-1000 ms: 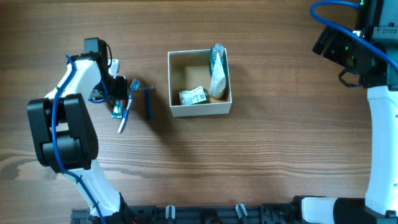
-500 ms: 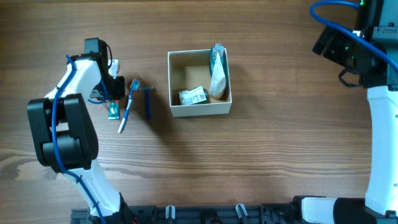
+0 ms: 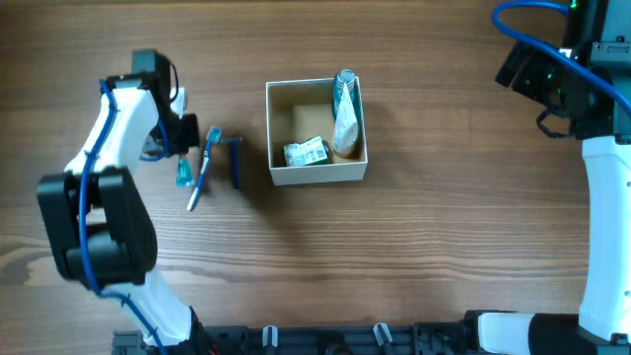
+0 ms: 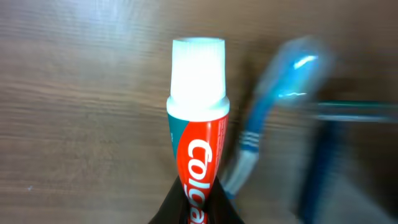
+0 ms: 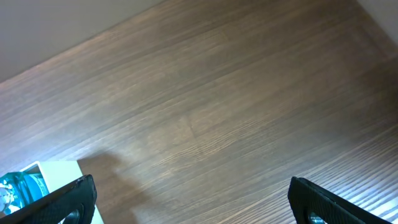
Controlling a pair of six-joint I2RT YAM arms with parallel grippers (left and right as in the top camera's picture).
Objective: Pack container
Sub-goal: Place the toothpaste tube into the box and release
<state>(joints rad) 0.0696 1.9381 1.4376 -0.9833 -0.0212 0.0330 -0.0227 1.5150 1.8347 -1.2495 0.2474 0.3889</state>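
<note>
1. The container (image 3: 317,175) sits on the counter (image 3: 434,227) a little left of the middle in the overhead view. It is square and open-topped, with white walls and a tan inside.
2. Inside it, a pale tube (image 3: 343,116) lies along the right wall with its cap at the far rim. A small packet (image 3: 306,153) rests near the front wall.
3. The left gripper (image 4: 196,208) is well to the left of the container. Its dark fingers are pinched on the lower body of a red and teal toothpaste tube (image 4: 198,124), whose white cap points up toward the wrist camera. Whether the tube touches the counter or is raised off it, I cannot tell.
4. Just beside the tube, on the container side, a blue toothbrush (image 3: 202,170) lies on the counter. It is blurred in the left wrist view.
5. A dark blue razor (image 3: 235,163) lies between the toothbrush and the container's left wall, apart from both.
6. The right gripper (image 5: 191,190) is far off at the right side of the counter. Its two fingers are spread wide with nothing between them. A corner of the container shows at the lower left of its wrist view.
</note>
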